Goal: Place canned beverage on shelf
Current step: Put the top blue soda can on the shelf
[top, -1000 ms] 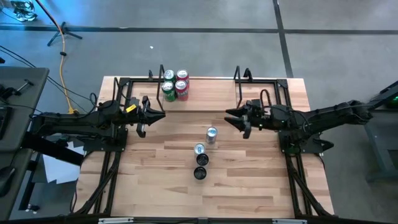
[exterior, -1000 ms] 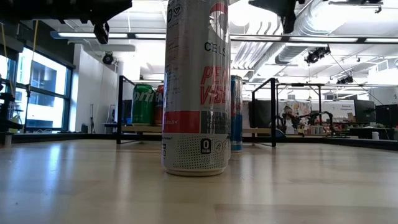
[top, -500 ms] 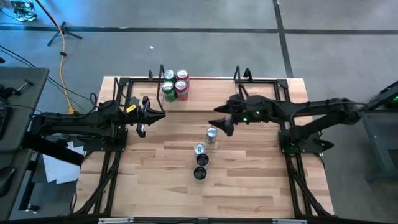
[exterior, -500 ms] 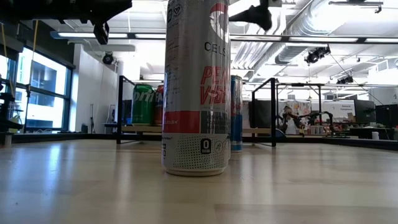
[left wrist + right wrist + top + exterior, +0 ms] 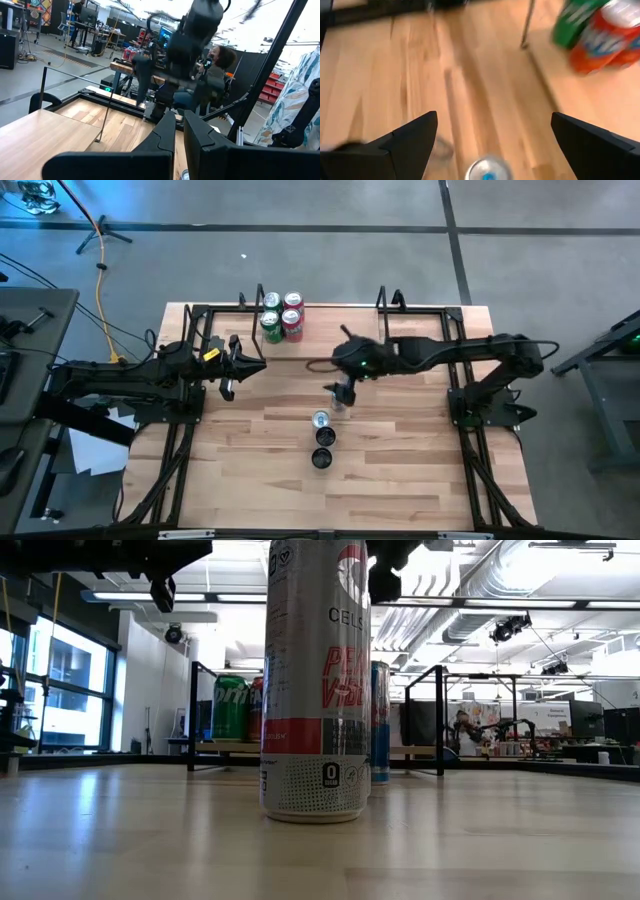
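Above the silver can point(image 5: 339, 399) | right hand point(image 5: 343, 390) spread | left hand point(image 5: 236, 367) pressed together, waiting

A grey floor point(image 5: 540, 240) crossed by dark tape lines surrounds the wooden table point(image 5: 400, 470), and a yellow cable point(image 5: 101, 280) trails near a tripod foot point(image 5: 100, 232). White papers point(image 5: 95, 442) lie on it beside the table's edge. Beyond, a seated person point(image 5: 217, 70) and windows point(image 5: 60, 690) show under ceiling ducts point(image 5: 540, 585).
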`<action>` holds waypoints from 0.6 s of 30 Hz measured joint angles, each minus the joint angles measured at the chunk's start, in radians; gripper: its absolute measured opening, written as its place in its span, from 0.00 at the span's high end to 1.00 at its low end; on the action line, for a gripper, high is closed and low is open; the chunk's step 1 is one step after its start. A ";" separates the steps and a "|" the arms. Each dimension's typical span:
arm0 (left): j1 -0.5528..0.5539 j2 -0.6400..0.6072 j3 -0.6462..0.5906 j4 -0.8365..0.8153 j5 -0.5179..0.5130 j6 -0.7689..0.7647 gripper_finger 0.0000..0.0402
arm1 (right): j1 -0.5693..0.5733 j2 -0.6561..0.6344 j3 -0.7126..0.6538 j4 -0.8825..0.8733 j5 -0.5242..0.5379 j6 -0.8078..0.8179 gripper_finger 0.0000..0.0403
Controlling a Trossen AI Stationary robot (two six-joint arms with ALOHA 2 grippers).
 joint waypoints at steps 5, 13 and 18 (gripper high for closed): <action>0.000 0.000 0.000 0.000 0.000 0.000 1.00 | 0.001 0.071 0.000 -0.118 -0.068 -0.012 0.06; 0.000 0.000 0.000 -0.032 0.000 0.000 1.00 | 0.003 0.188 -0.002 -0.145 -0.098 -0.088 0.06; 0.000 0.000 0.000 -0.038 0.000 -0.001 1.00 | 0.002 0.231 -0.002 -0.177 -0.097 -0.093 0.06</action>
